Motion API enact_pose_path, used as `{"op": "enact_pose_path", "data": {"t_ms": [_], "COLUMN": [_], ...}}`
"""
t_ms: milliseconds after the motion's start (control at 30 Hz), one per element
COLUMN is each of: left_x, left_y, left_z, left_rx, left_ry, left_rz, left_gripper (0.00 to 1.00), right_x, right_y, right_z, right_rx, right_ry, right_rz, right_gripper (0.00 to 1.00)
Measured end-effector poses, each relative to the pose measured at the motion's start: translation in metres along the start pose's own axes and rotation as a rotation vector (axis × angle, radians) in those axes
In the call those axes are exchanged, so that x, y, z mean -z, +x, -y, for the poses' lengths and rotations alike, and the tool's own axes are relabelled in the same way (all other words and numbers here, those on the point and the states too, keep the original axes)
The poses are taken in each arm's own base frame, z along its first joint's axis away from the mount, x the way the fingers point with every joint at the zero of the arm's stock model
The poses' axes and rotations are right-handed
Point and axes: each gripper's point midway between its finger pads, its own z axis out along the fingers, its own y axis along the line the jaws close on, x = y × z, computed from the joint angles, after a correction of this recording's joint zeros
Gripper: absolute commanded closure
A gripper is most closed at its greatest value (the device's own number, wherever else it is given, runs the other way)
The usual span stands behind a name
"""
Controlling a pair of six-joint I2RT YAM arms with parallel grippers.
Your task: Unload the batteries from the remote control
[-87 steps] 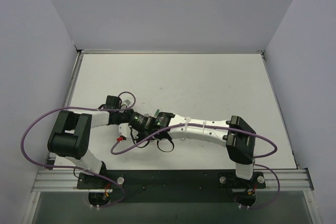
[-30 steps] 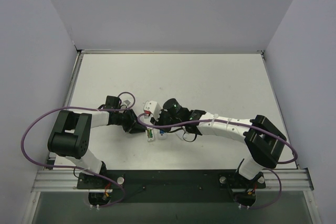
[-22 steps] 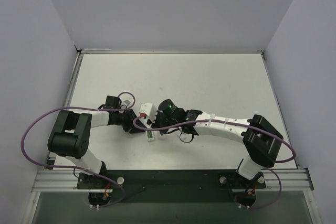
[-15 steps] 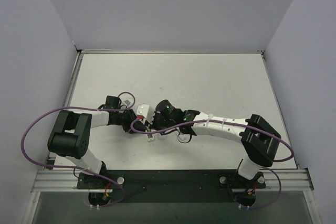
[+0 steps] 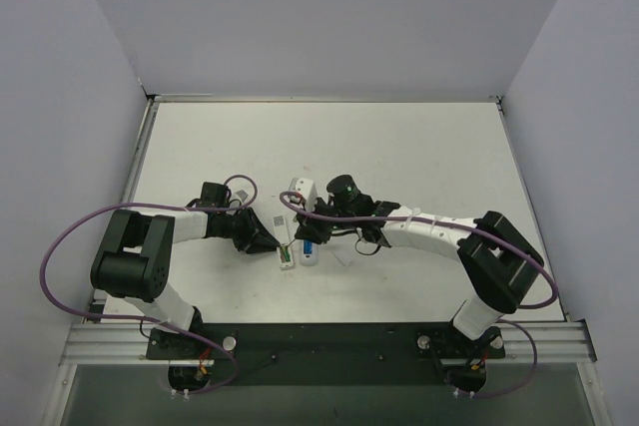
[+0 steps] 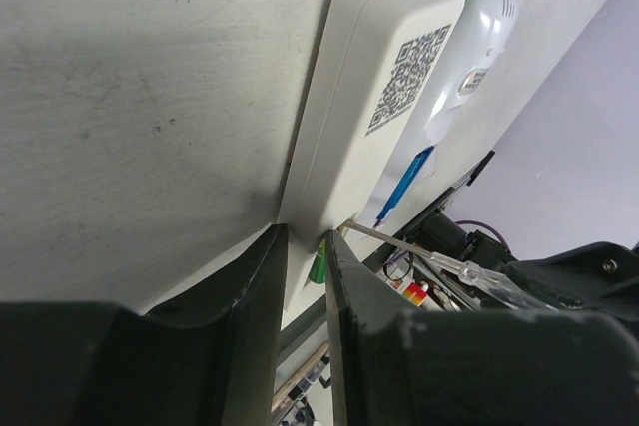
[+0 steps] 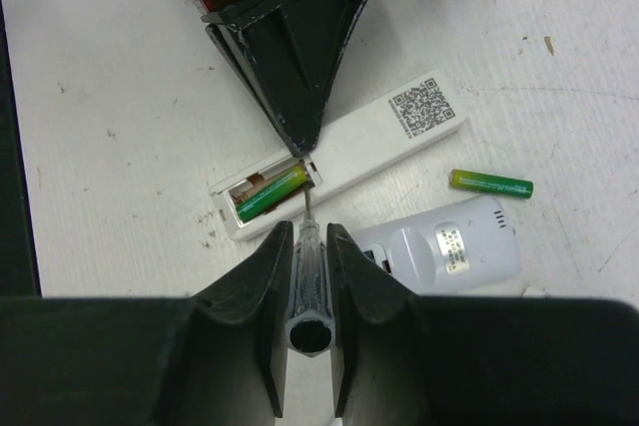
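Note:
A slim white remote control [image 7: 344,147] lies on the table with its battery bay open at one end. One green battery [image 7: 270,194] sits in that bay. My left gripper [image 6: 305,236] is shut on the remote's bay end, and its black fingers [image 7: 290,67] pinch the sides. My right gripper [image 7: 308,231] is shut on a clear-handled screwdriver [image 7: 306,271] whose tip touches the bay's edge beside the green cell. A loose green battery [image 7: 491,183] lies on the table past a second, rounded remote [image 7: 439,246]. A blue battery [image 6: 404,187] shows in that second remote.
From above, both remotes [image 5: 287,254] lie side by side near the front middle of the white table [image 5: 399,147], between the two arms. Purple cables [image 5: 60,246] loop off each arm. Pale walls close the left, back and right sides.
The right gripper, with the screwdriver, swung left toward the left gripper and then back to the right. The left gripper and the slim remote have not moved.

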Motion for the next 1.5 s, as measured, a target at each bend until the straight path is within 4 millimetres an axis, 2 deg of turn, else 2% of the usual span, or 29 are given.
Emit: {"op": "enact_pose_path", "data": {"t_ms": [933,1500], "left_x": [0.001,0.0], "left_y": [0.0,0.0], "left_z": [0.0,-0.001], "left_rx": [0.0,0.002], "left_ry": [-0.008,-0.014], "left_rz": [-0.004,-0.009], "left_gripper": [0.69,0.69], "right_x": [0.003,-0.002], "right_y": [0.007,-0.003], "right_z": [0.008,-0.007], "right_rx": [-0.167,0.016], "right_ry": [-0.074,-0.043], "right_rz": [0.076,-0.028], "right_gripper": [1.0,1.0]}}
